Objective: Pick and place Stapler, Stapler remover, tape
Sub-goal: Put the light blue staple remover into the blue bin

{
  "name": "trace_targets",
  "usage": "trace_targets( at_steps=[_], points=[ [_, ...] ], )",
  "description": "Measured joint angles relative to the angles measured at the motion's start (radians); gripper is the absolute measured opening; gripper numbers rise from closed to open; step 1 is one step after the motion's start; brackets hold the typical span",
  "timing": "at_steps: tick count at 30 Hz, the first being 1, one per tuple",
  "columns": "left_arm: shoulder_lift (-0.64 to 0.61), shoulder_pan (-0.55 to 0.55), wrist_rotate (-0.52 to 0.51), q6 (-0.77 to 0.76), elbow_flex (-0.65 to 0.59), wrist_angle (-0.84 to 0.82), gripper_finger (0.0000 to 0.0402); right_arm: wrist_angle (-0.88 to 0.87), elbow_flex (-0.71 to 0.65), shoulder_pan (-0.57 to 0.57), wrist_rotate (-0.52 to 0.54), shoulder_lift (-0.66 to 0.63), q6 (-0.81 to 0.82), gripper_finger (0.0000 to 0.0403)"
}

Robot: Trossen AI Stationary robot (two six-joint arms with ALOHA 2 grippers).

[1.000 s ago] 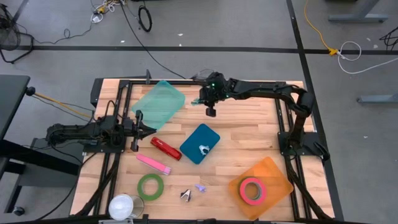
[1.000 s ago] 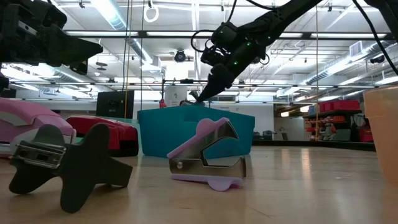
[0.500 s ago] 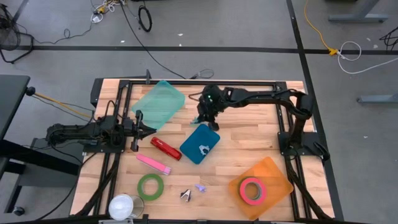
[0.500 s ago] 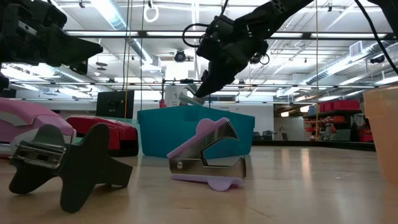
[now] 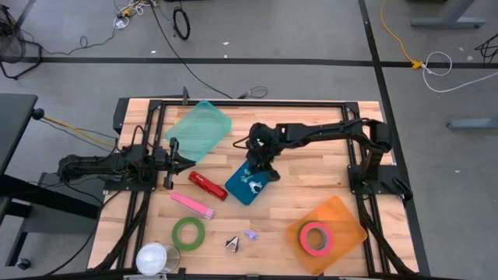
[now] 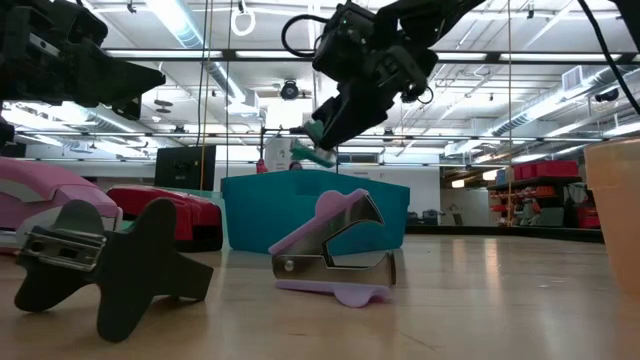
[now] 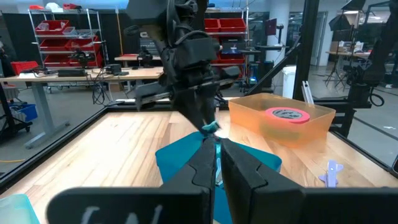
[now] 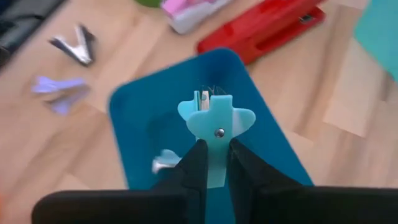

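Note:
My right gripper (image 5: pixel 255 166) is shut on a light teal staple remover (image 8: pixel 216 126) above the blue tray (image 5: pixel 243 189); it also shows in the low view (image 6: pixel 312 152). A pale staple remover (image 8: pixel 163 162) lies in the tray. A red stapler (image 5: pixel 207 185) and a pink stapler (image 5: pixel 191 204) lie left of the tray. Green tape (image 5: pixel 188 233), a black staple remover (image 5: pixel 233 244) and a purple one (image 5: pixel 250 234) lie near the front. My left gripper (image 5: pixel 187 162) is shut and empty at the table's left. My right gripper pinches the teal staple remover between its two fingers (image 8: pixel 194 163) by its narrow end (image 8: pixel 215 163). The fingers come slanting down from the table's far right. The wide winged end (image 8: pixel 217 115) sticks out past the fingertips. The remover is lifted clear above the blue tray.
A light green tray (image 5: pixel 198 130) sits at the far left. An orange tray (image 5: pixel 342 216) at the front right holds pink tape (image 5: pixel 315 236). A white round object (image 5: pixel 153 258) stands at the front left corner. Black frame rails (image 5: pixel 358 167) run along the table's sides.
My right gripper has carried the teal staple remover from the far part of the table toward the near edge, and now stands over the blue tray. It has stayed shut on the remover.

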Motion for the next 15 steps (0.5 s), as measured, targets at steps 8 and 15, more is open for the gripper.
trace_targets(
  at_steps=[8, 15],
  points=[
    [0.000, 0.000, 0.000, 0.000, 0.000, 0.000, 0.0030, 0.000, 0.000, 0.020, 0.130, 0.000, -0.002, 0.0043],
    [0.000, 0.000, 0.000, 0.000, 0.000, 0.000, 0.0030, -0.001, 0.000, 0.030, 0.139, 0.000, 0.000, 0.0044]
  ],
)
